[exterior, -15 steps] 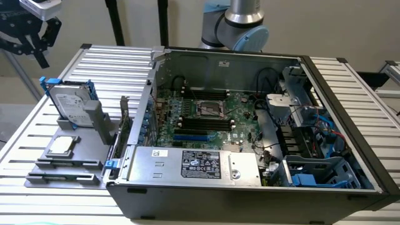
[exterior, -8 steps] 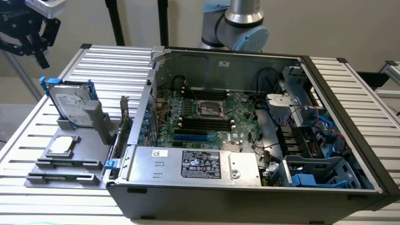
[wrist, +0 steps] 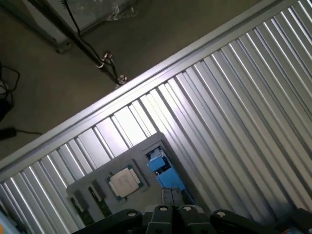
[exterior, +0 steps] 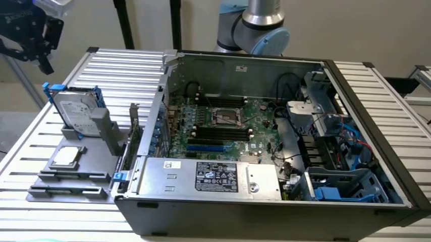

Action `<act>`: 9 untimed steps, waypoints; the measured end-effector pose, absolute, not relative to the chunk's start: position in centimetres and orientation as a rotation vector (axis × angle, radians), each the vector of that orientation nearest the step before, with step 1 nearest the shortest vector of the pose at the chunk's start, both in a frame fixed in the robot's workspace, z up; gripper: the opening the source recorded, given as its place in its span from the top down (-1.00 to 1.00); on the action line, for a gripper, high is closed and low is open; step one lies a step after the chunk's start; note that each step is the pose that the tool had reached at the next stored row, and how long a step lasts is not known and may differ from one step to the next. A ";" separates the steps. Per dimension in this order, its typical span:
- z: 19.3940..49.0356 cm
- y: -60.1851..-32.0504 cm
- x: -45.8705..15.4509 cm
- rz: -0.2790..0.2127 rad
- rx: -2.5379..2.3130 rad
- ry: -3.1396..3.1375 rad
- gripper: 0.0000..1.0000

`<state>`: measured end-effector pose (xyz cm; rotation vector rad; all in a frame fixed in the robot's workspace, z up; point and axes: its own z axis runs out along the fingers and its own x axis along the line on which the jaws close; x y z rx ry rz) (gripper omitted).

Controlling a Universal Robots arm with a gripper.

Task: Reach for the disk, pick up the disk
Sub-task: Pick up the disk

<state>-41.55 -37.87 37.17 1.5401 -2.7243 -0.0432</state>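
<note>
The pincer [exterior: 30, 43] hangs over the table [exterior: 121, 65] with nothing in it, its fingers shut. Well below it the disk [exterior: 76, 108] stands upright in a grey holder [exterior: 101, 132] — a chip [exterior: 67, 157] alongside, an open computer case [exterior: 256, 222] beyond.

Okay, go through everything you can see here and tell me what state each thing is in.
Disk: standing upright in the grey fixture, not gripped.
CPU chip: lying flat on the same fixture.
Computer case: lying on its side, panel off, interior exposed.
End effector: in the air, apart from the disk.
</note>
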 end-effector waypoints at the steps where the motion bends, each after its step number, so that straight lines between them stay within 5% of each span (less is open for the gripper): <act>1: 37.2 -37.9 -41.6 -0.043 1.566 -2.709 0.79; 9: 37.0 -37.9 -41.6 -0.041 1.759 -2.587 0.79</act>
